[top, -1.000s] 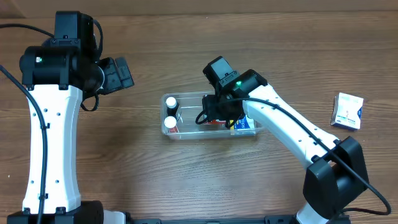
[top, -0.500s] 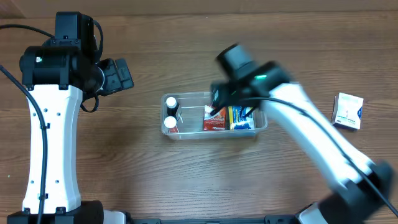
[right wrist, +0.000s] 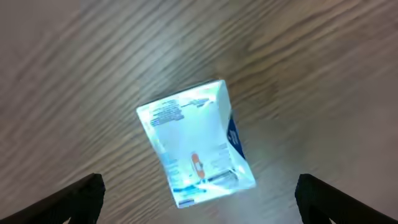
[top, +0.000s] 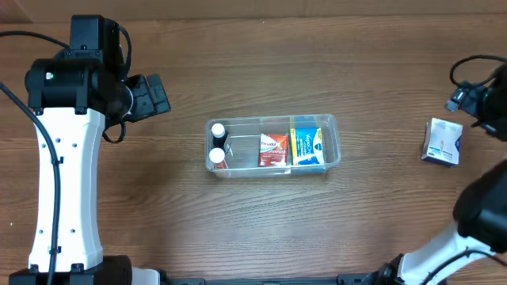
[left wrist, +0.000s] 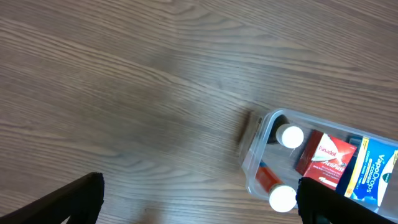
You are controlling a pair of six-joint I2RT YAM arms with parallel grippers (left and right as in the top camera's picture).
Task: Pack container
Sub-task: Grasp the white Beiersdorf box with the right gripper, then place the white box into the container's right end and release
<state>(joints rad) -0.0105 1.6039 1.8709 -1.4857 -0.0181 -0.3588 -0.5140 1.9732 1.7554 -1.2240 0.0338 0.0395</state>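
Note:
The container (top: 242, 152), a clear shallow bin, lies mid-table. It holds two white-capped bottles (top: 217, 129) at its left end, a red box (top: 273, 149) and a blue-and-yellow box (top: 307, 147). My left gripper (top: 150, 95) hangs open, up and to the left of it. In the left wrist view the container's wall (left wrist: 254, 137) is at lower right, beyond the open gripper (left wrist: 199, 205). My right gripper (right wrist: 199, 202) stands open above a white-and-blue box (right wrist: 193, 140). That box (top: 442, 142) lies on the table at far right.
The left arm's white column (top: 67, 182) stands along the left side. The right arm (top: 483, 103) reaches in at the right edge, its base at the lower right corner. Bare wooden table surrounds the container.
My right arm swung out of the container to the far right, over the white-and-blue box, and its gripper opened. The red box now lies uncovered in the container. The left arm stayed put.

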